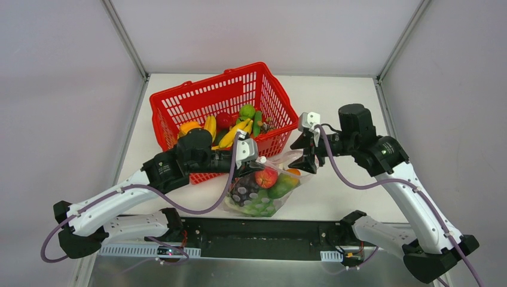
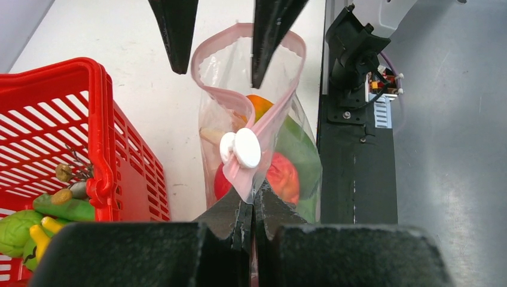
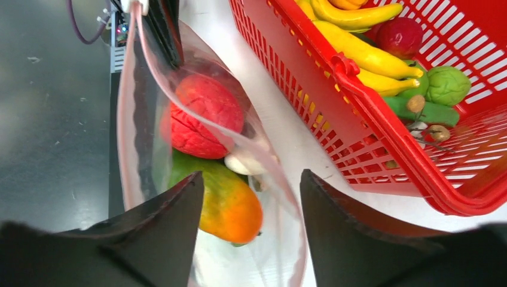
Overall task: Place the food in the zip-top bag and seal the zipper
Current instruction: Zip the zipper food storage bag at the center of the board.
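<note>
1. Zip-top bag (image 1: 263,194) lies on the counter (image 1: 347,191) just beside the near wall of the red basket (image 1: 179,101), stretched between the 2 hands.
2. It holds a red apple (image 3: 206,116), an orange fruit (image 3: 233,209), white garlic (image 3: 245,162) and purple grapes (image 1: 244,194). Bananas (image 3: 359,51), a cucumber (image 3: 430,110) and lettuce (image 3: 447,85) lie in the basket.
3. The left hand (image 2: 252,200) is clamped on 1 end of the pink zipper (image 2: 206,57), fingers pressed together on the strip. A white disc (image 2: 240,148), probably a slider or tab, sits on the strip just beyond the fingers.
4. The right hand (image 3: 252,175) has its fingers apart at the other end of the mouth, with the rim running between them and nothing gripped. At that end the mouth gapes in a loop.
5. Handling, as a judgement: the film is thin, soft and slippery and will crumple or slide if pushed. The toy food looks light but bulky enough to tug the mouth out of line.
6. The stiffer pink strip looks like the safest place to take hold. With 1 end anchored, the other hand would likely need to pinch both lips flat together and run along them. A bulging fruit near the rim could stop the seal.
7. No brand, label or readable writing shows on the bag, the basket or the food.
</note>
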